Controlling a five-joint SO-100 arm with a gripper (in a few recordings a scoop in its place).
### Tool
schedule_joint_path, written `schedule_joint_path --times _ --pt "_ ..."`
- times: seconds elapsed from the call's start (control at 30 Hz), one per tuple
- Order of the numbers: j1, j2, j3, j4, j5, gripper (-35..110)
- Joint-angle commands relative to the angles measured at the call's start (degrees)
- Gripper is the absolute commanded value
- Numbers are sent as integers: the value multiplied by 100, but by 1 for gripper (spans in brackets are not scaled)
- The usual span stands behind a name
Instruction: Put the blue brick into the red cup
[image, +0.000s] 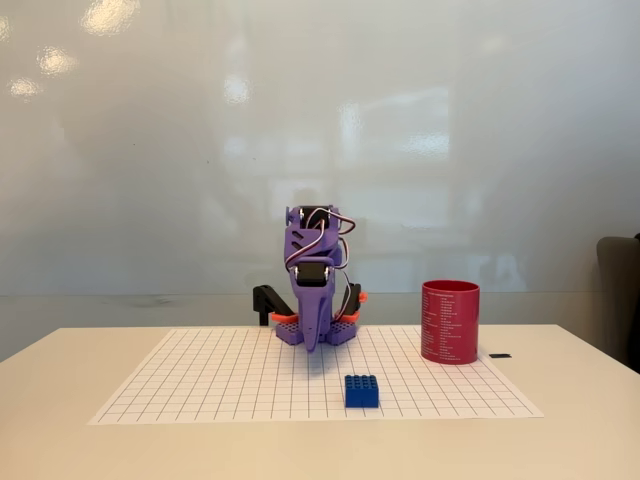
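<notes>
In the fixed view, the purple arm (316, 290) sat folded at the far edge of a white grid-lined sheet (200, 385), its base near the middle of the table's far side. The gripper (312, 345) pointed down toward the sheet, its tip low and close to the paper just in front of the base. From this head-on angle the fingers merged into one narrow purple wedge, so I could not tell whether they were apart or together; nothing appeared between them.

The blue brick (361, 391) stood on the grid sheet near the front edge, a little right of the gripper and clearly nearer the camera, apart from it. Its studs faced up and it sat flat on the paper.

The red cup (450, 321) stood upright to the right, at the far right part of the sheet, well apart from the brick and from the arm. Rows of small white print covered its side, and its open mouth faced up.

A small dark flat object (501, 355) lay on the pale table (60, 400) just right of the cup. Behind everything was a glossy white wall (200, 150) with light reflections.
</notes>
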Motion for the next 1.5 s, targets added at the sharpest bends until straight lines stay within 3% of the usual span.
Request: schedule_joint_path --times 0.0,0.2,0.47,0.73,1.13,1.33,1.47 --pt "0 -2030 -2426 483 -79 0" --pt "70 -3973 -5291 1872 -202 0" --pt "-396 -6205 -7392 3445 -650 0" --pt "-870 -7295 -7743 3375 -352 0" --pt "-2109 -7462 -7761 2364 1556 0" --pt "-2065 -7207 -7348 2206 1960 0" --pt "-1819 -7031 -6803 1898 2927 0"
